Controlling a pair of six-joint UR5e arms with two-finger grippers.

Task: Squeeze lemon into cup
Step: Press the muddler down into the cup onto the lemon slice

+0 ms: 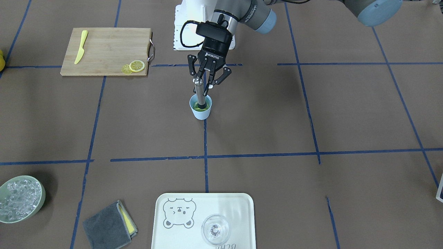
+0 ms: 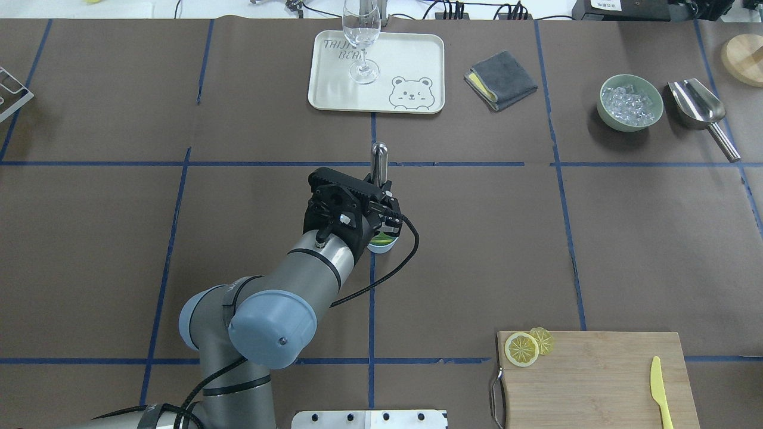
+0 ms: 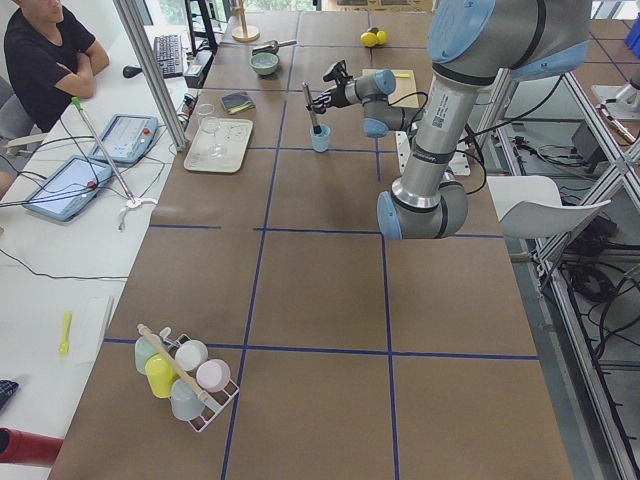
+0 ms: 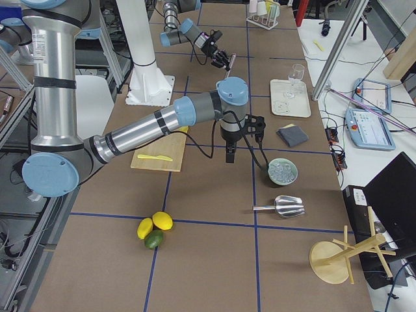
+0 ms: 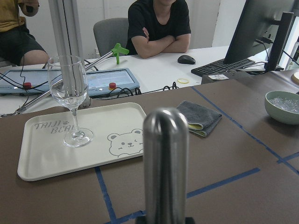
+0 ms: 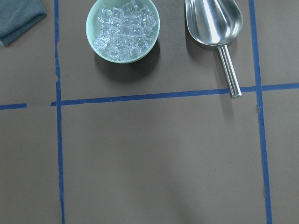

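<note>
The light-blue cup (image 1: pixel 201 112) stands at the table's middle; it also shows in the overhead view (image 2: pixel 382 244). A steel muddler (image 1: pixel 199 92) stands in it, its lower end on yellow-green pulp (image 1: pixel 198 108). My left gripper (image 1: pixel 205 83) is tilted above the cup and shut on the muddler's shaft. The muddler's rounded top stands in the lower middle of the left wrist view (image 5: pixel 166 158). Two lemon slices (image 1: pixel 137 65) lie on the cutting board's corner (image 2: pixel 522 349). My right gripper (image 4: pixel 229 155) hangs over the table near the ice bowl; it is open.
The wooden cutting board (image 1: pixel 107 48) holds a yellow plastic knife (image 1: pixel 81 47). A cream tray (image 1: pixel 166 228) carries a stemmed glass (image 1: pixel 215 229). A grey cloth (image 1: pixel 108 228), a green bowl of ice (image 1: pixel 20 199) and a steel scoop (image 2: pixel 697 104) lie along the operators' side.
</note>
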